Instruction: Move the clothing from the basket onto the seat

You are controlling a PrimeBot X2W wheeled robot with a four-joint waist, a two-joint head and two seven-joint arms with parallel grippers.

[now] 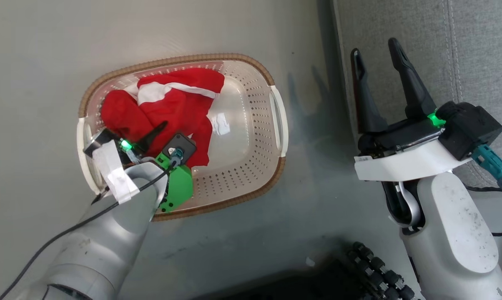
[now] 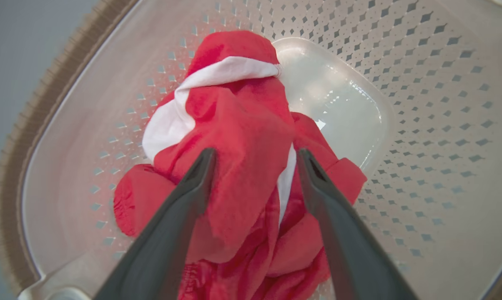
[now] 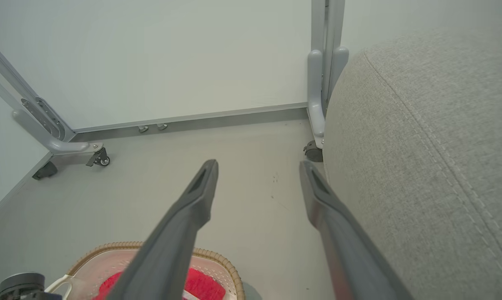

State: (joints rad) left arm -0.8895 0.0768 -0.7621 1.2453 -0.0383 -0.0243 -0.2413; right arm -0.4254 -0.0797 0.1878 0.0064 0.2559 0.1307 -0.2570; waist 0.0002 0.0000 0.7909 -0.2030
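Showing soft matt cloth in the clothing (image 2: 242, 137); gleaming as smooth glossy plastic across the basket (image 1: 251, 112), under a rough woven-look rim (image 1: 171, 60); looking coarse, matt, woven on the seat (image 3: 422, 166)

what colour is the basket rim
Brown, woven-look, round the cream basket's rim; clearest in the head view.

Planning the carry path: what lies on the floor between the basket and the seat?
Nothing but a bare strip of grey floor separates the basket from the seat, as the head view shows.
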